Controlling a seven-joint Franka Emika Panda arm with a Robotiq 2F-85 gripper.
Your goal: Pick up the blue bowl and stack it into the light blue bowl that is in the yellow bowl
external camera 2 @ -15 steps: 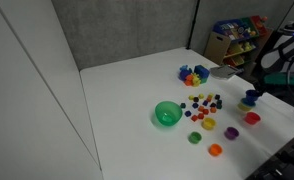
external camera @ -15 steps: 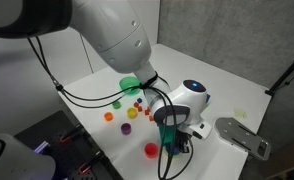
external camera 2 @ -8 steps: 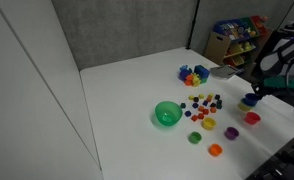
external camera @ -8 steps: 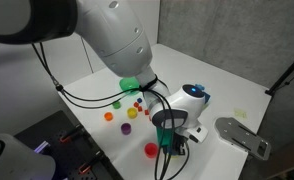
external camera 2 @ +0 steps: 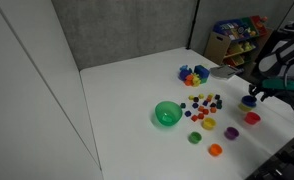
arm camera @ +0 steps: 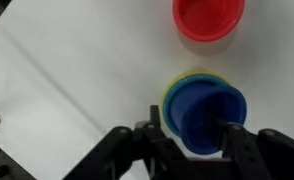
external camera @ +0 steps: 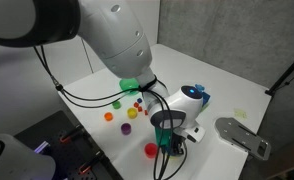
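In the wrist view my gripper [arm camera: 190, 130] is letting go of the bright blue bowl [arm camera: 209, 112], one finger outside its wall and one inside. The bowl is tilted, right over the yellow bowl [arm camera: 168, 100]. Only a thin rim of the yellow bowl shows past it. The light blue bowl inside the yellow one is almost wholly hidden. In both exterior views the gripper [external camera 2: 252, 93] [external camera: 170, 138] is low over the table with the blue bowl [external camera 2: 249, 99] under it.
A red bowl [arm camera: 207, 15] [external camera 2: 252, 118] [external camera: 151, 150] stands close beside the stack. A large green bowl [external camera 2: 167, 114] [external camera: 130, 84] and several small coloured pieces [external camera 2: 202, 105] lie toward the table's middle. The table edge is close to the gripper.
The gripper is now letting go of the blue bowl at nearly the same spot over the stack.
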